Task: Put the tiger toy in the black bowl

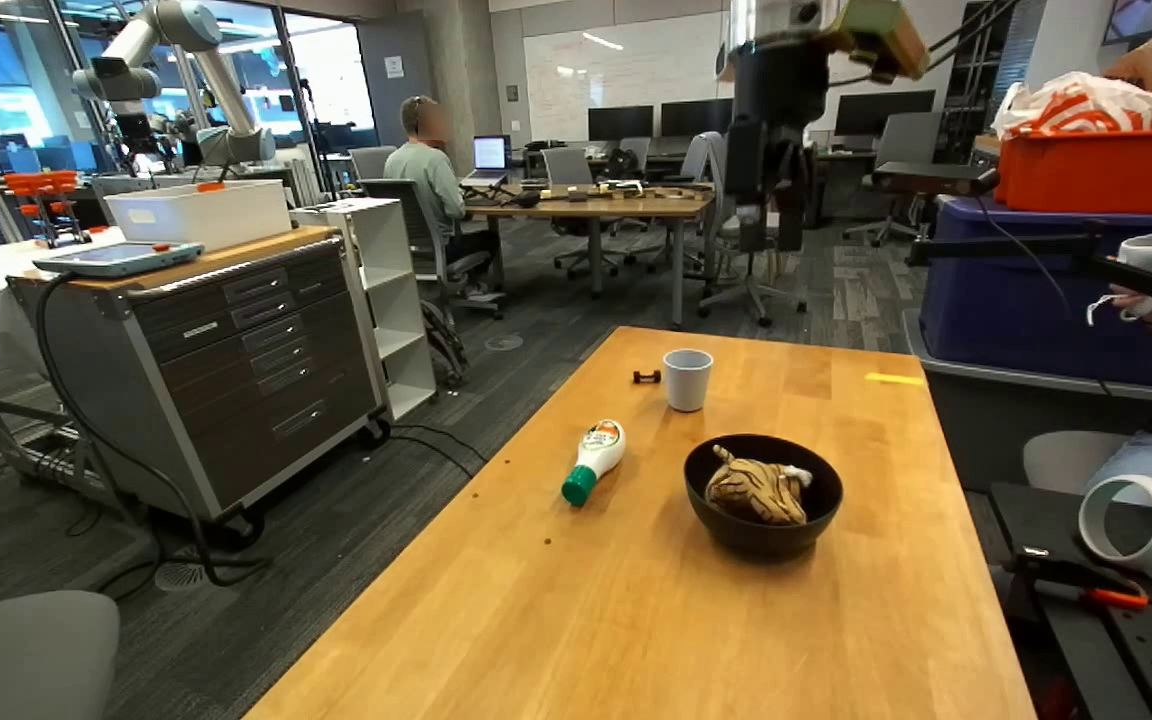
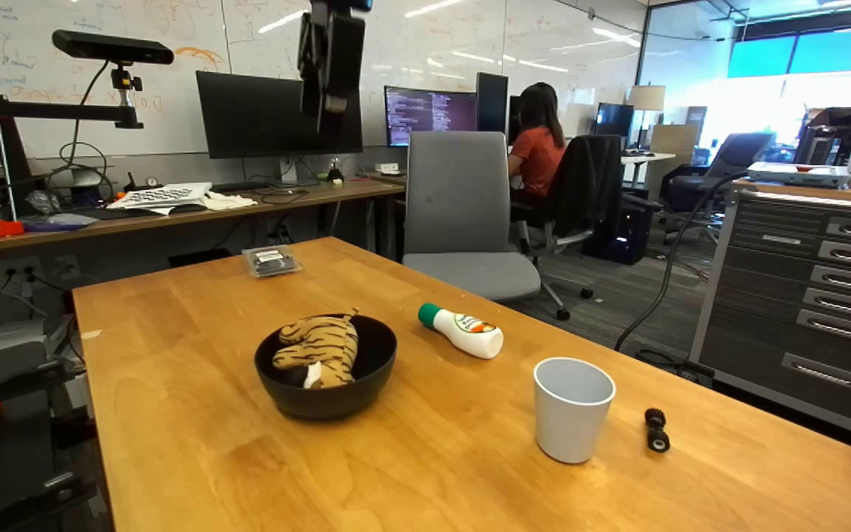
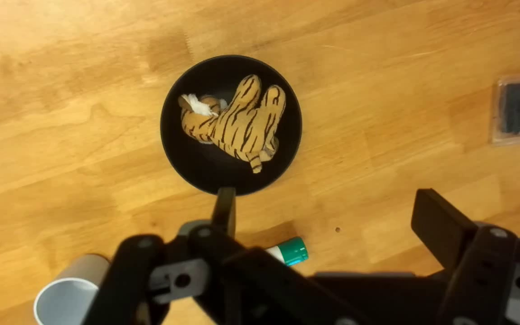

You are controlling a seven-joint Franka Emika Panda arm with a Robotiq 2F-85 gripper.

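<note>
Apparently done: tiger toy [image 3: 242, 124] inside the black bowl [image 1: 766, 540], gripper [image 3: 330, 212] empty above

The toy, a striped tan plush, lies within the bowl's rim; seen from above in the wrist view, no part hangs over. In an exterior view, the bowl stands upright on the wooden tabletop [image 1: 536, 620], somewhat nearer the right edge than the left. The gripper hangs above the tabletop, jaws wide apart with nothing between them, not touching the toy. Judging by this, the placing looks complete; at most, moving the arm [image 1: 786, 78] away is left.

In an exterior view, a white-and-green bottle [image 1: 598, 455] lies on its side near the left edge. A white cup [image 1: 688, 382] stands upright closer to the far edge, with a small black dumbbell-shaped piece [image 1: 647, 377] beside it, toward the far left corner. In an exterior view, a clear package [image 2: 270, 261] lies near the far corner.

The toy's face is unclear, and its underside is hidden in the bowl. In the wrist view, the gripper covers most of the bottle, leaving its green cap [image 3: 293, 251] and a sliver of white; the cup is cut off at the bottom, the package at the right. In both exterior views the arm runs out at the top.
</note>
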